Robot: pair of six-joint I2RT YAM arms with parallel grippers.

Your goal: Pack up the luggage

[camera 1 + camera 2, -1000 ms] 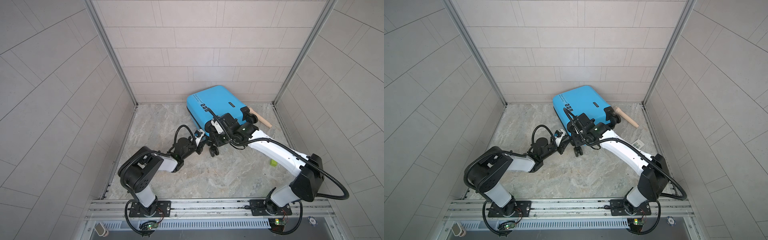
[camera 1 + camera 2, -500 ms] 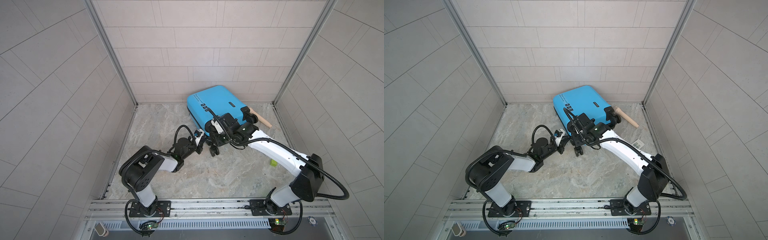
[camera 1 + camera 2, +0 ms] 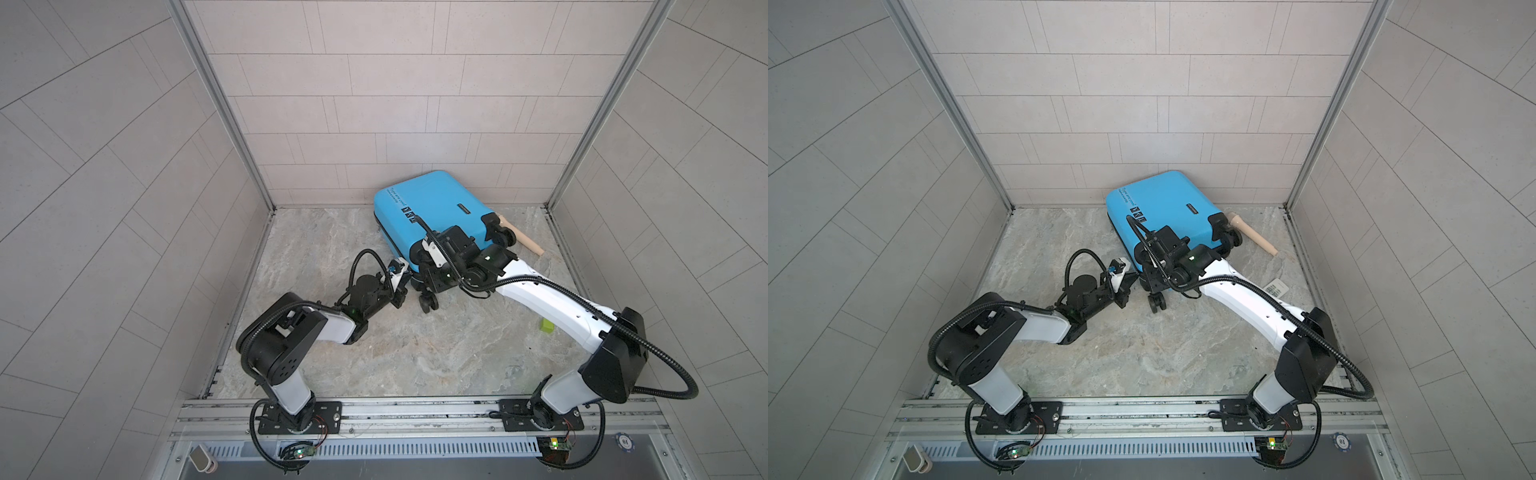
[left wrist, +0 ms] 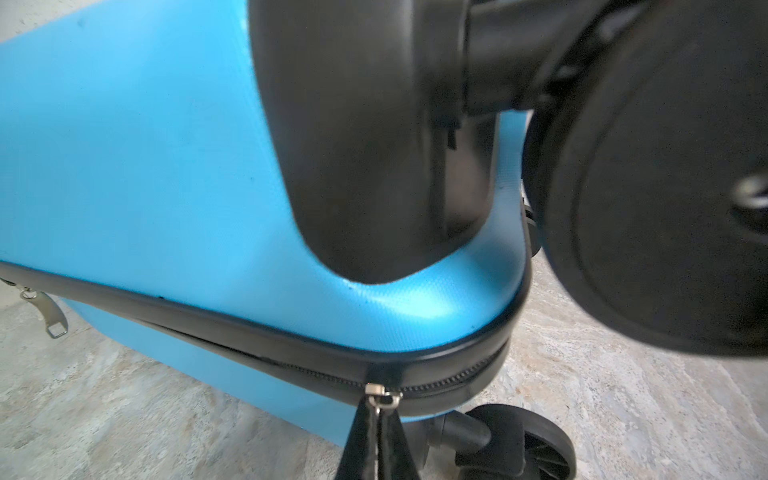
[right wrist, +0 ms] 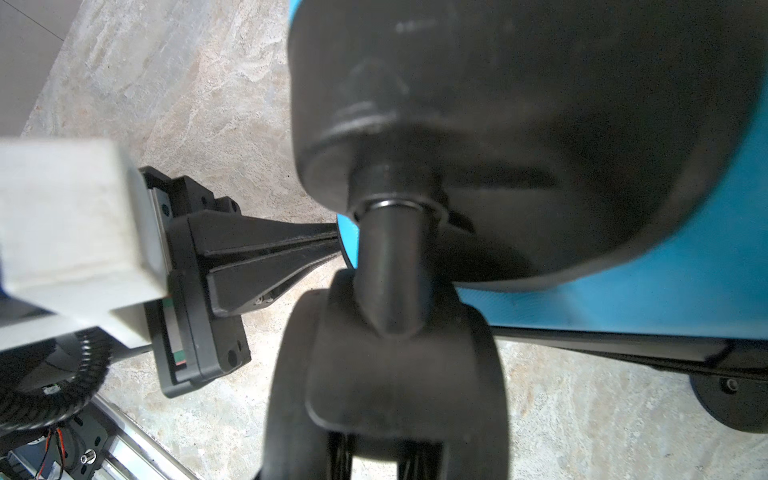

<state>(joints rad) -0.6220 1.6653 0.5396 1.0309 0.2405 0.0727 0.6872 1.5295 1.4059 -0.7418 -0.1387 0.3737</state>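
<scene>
Lying flat by the back wall (image 3: 395, 104), the luggage (image 3: 436, 203) runs diagonally, wheels facing front-right. Left gripper (image 4: 376, 432) is pinched on the zipper pull (image 4: 377, 400); right gripper (image 3: 430, 276) sits at a wheel (image 3: 429, 302), can't tell its grip.

Loose bits on marble floor (image 3: 415, 353), tiled walls (image 3: 374, 104) round it.
Beige wooden stick (image 3: 524, 239) lies flat nr back-right corner; small green block (image 3: 547, 326) further fwd on right, well apart from stick; white printed card (image 3: 1276, 287) nr right wall; round chip (image 3: 625, 441) on front ledge past metal rail (image 3: 415, 409).
</scene>
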